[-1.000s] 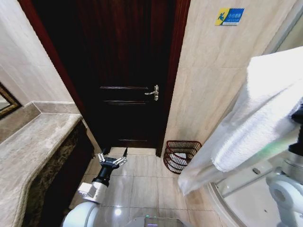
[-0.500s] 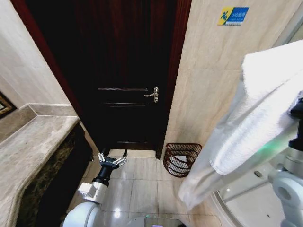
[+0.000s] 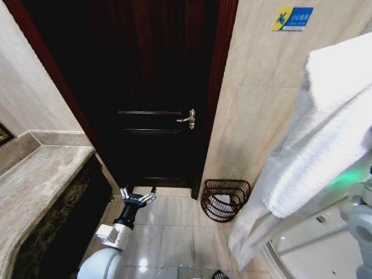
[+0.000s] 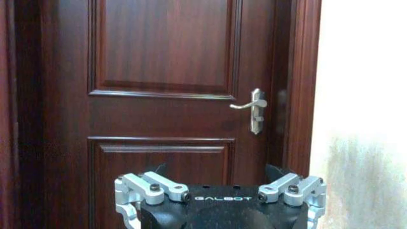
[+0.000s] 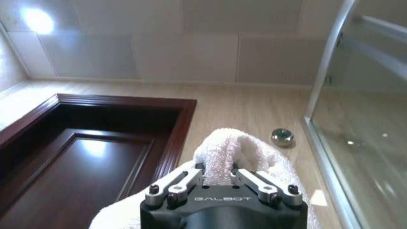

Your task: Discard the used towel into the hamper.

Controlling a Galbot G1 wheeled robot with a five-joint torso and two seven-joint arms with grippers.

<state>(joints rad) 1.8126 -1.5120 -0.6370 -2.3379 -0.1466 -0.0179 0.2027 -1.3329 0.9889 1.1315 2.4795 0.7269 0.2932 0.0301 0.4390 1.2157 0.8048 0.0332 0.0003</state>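
A big white towel [image 3: 325,139] hangs high on the right in the head view, draping down toward the floor. In the right wrist view my right gripper [image 5: 219,172] is shut on a bunched fold of the towel [image 5: 239,145]. The hamper [image 3: 225,199], a dark reddish-brown lattice basket, stands on the tiled floor against the wall beside the door frame, below and left of the towel. My left gripper [image 3: 138,195] is held low in front of the door with its fingers open and nothing between them; it also appears in the left wrist view [image 4: 216,172].
A shut dark wooden door [image 3: 151,87] with a metal handle [image 3: 188,119] faces me. A marble counter [image 3: 40,180] runs along the left. A glass shower enclosure [image 5: 362,95] and its curved base [image 3: 302,244] sit on the right. Bare floor tiles [image 3: 174,226] lie before the hamper.
The whole head view has shifted slightly, so the camera has moved. The towel stays held up in my right gripper. The left arm holds the same pose.
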